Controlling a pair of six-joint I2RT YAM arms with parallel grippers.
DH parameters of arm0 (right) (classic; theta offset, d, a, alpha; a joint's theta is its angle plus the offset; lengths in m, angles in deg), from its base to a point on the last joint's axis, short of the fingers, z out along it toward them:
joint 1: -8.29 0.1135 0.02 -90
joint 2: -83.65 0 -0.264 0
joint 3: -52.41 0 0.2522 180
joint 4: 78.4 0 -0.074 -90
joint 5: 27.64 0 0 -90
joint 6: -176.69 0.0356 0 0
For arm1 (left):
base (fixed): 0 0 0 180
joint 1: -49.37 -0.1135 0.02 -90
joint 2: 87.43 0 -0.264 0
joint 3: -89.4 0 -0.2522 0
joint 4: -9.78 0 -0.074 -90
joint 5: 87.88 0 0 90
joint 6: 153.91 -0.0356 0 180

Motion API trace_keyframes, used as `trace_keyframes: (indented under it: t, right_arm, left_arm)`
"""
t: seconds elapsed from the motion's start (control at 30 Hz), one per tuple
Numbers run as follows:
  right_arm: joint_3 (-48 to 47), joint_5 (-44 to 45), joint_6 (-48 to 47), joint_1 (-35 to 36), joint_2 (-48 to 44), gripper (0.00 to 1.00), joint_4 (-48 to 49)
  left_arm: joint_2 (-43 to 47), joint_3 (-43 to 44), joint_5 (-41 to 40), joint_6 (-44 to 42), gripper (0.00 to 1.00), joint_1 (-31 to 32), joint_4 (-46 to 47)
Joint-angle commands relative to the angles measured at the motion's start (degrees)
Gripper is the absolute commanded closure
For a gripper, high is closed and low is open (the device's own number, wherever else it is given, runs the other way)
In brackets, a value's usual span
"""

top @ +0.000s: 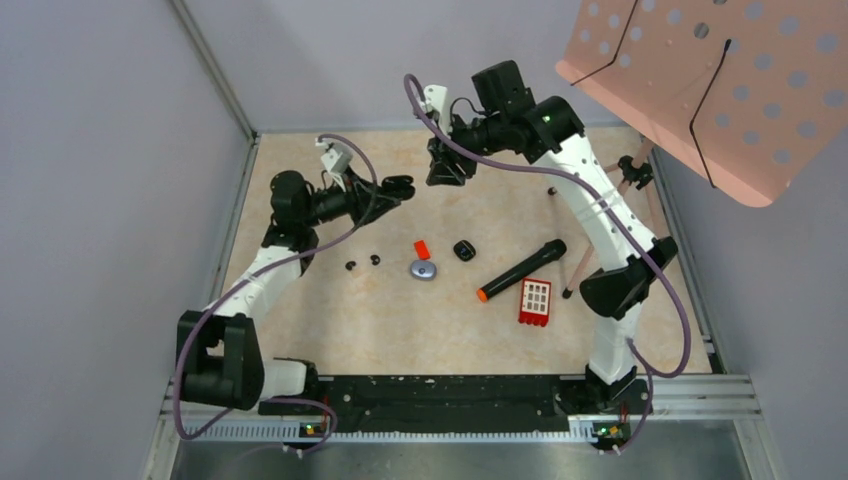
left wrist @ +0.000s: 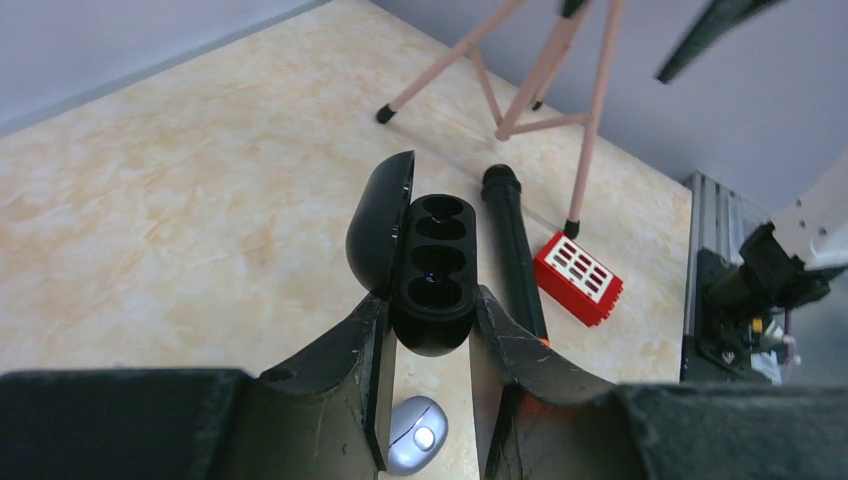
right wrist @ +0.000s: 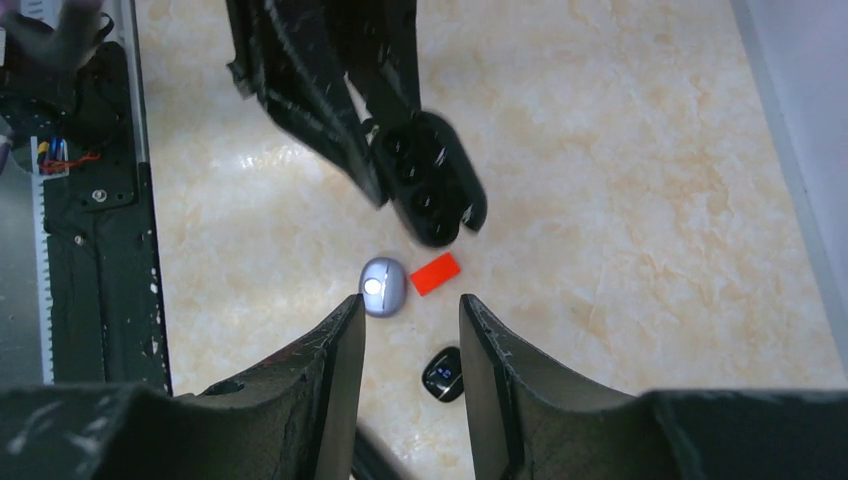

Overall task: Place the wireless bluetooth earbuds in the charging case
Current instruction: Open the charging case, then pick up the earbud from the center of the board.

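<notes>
My left gripper (top: 398, 188) is shut on a black charging case (left wrist: 432, 285) and holds it above the table. The lid (left wrist: 380, 230) is swung open to the left and the wells look empty. The case also shows in the right wrist view (right wrist: 432, 185), with the left fingers (right wrist: 300, 90) round it. My right gripper (top: 446, 168) hovers just right of the case, open and empty (right wrist: 412, 305). Two tiny black earbuds (top: 350, 265) (top: 376, 260) lie on the table below the left gripper. They are out of both wrist views.
A silver oval device (top: 423, 269), a small red block (top: 421, 248) and a small black case (top: 463, 250) lie mid-table. A black microphone with an orange end (top: 520, 270) and a red-and-white block (top: 535, 300) lie to the right. A pink stand (top: 700, 80) stands at the back right.
</notes>
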Motion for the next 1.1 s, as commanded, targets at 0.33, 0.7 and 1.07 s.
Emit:
trace_keyframes:
  t: [0.33, 0.7, 1.07]
  right_arm:
    - [20.1, -1.4, 4.7, 0.1, 1.9, 0.73, 25.2]
    - [21.3, 4.4, 41.5, 6.5, 17.4, 0.78, 34.9]
    - [17.7, 9.3, 45.8, 10.0, 26.7, 0.77, 34.0]
  left_arm:
    - [12.5, -0.5, -15.4, 7.3, 1.0, -15.6, -14.5]
    - [17.1, 2.9, -26.8, 6.7, 1.0, -23.2, -28.5]
    - [16.9, 6.0, -28.1, 7.0, 1.0, -24.8, -30.5]
